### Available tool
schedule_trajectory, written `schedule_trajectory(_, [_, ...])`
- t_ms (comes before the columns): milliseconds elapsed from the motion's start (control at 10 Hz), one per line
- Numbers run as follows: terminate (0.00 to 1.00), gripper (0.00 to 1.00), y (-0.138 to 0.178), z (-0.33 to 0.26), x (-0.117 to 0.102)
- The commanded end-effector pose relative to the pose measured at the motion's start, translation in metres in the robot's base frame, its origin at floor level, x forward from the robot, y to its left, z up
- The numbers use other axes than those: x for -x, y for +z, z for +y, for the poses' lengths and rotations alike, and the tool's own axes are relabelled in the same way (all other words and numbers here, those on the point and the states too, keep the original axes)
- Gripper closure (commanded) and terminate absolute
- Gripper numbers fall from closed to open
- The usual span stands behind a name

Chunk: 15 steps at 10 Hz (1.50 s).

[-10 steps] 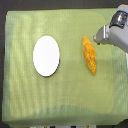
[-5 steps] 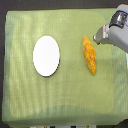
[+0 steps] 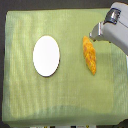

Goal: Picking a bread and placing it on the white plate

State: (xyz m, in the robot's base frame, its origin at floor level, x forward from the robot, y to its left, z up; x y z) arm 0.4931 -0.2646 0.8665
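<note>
The bread is an elongated golden-orange loaf with tapered ends and a bumpy surface. It lies flat on the green cloth, lengthwise up and down the exterior view, its upper end just beside the gripper. The white plate is plain, oval and bare, lying flat, well apart from the gripper, beyond the bread toward the exterior view's left.

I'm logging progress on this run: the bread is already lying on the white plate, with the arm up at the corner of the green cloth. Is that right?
Not quite. In the exterior view the bread lies on the green cloth, apart from the white plate and on its right in that view; the plate is bare. The arm is indeed at the upper right corner.
</note>
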Motion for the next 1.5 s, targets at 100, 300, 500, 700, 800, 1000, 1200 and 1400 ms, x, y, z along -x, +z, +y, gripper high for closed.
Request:
schedule_trajectory(100, [0.0,0.0,-0.06,0.031,-0.026])
schedule_trajectory(300, [0.0,0.0,-0.08,0.04,-0.025])
schedule_trajectory(500, [0.0,0.0,-0.095,0.045,-0.027])
schedule_trajectory(700, [0.0,0.0,-0.103,0.051,-0.027])
schedule_trajectory(800, [0.0,0.0,-0.11,0.052,-0.026])
schedule_trajectory(1000, [0.0,0.0,-0.116,0.053,-0.026])
schedule_trajectory(1200, [0.0,0.0,-0.123,0.059,-0.024])
schedule_trajectory(1400, [0.0,0.0,-0.134,0.059,-0.014])
